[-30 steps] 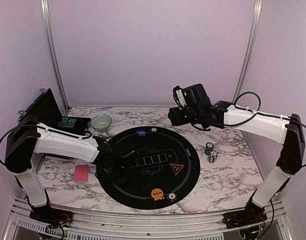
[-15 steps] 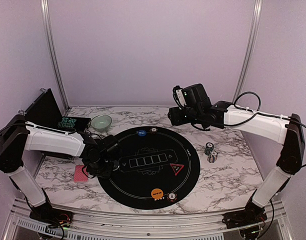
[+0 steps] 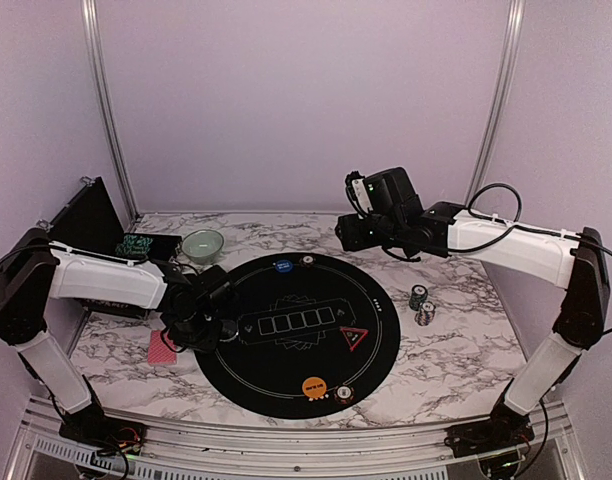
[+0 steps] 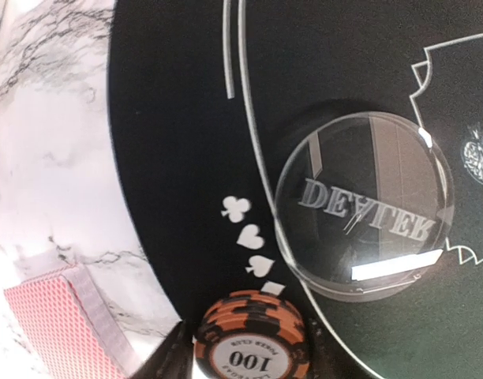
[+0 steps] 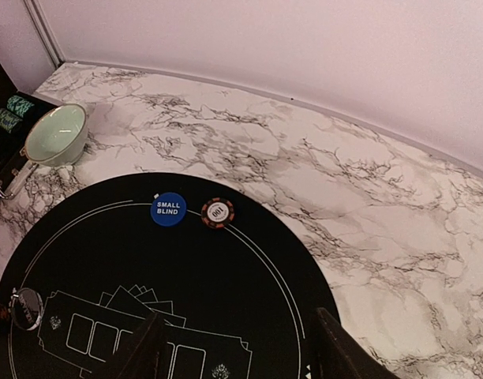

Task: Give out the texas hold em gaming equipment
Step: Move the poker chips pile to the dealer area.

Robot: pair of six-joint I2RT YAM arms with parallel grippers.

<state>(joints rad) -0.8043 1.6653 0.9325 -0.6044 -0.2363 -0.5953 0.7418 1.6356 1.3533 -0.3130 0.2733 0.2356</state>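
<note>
- The left tool (image 4: 249, 365) is low over the left edge of the black mat (image 4: 170, 118). An orange-and-black chip stack (image 4: 253, 335) marked 100 stands between its jaws. The wrist view does not settle whether the jaws are pinching the stack or have let go of it.
- The stack appears to be just inside the mat's left rim. The clear dealer button (image 4: 364, 213) lies on the mat a little farther in, apart from the stack.
- The pink-backed card deck (image 4: 60, 332) lies on the table (image 3: 456, 360), just off the mat's left edge.
- The right tool (image 5: 241, 351) hangs above the mat's far side with its jaws spread and nothing between them.
- At the mat's far rim, a blue small-blind disc (image 5: 168, 209) has a single chip (image 5: 218, 212) just beside it.
- At the mat's near rim, an orange disc (image 3: 313, 385) has a second chip (image 3: 343, 393) next to it.
- A red triangle marker (image 3: 353, 337) lies to the right of the mat's centre, and spare chips (image 3: 418, 297) stand off the mat's right edge.
- The step in hand looks like setting chips down at the dealer's place on the mat's left side.
- The next move calls for the left tool to spread fully and rise straight up, so that its fingers neither topple the stack nor nudge the dealer button. The deck beside the mat looks like the likely job after that.
</note>
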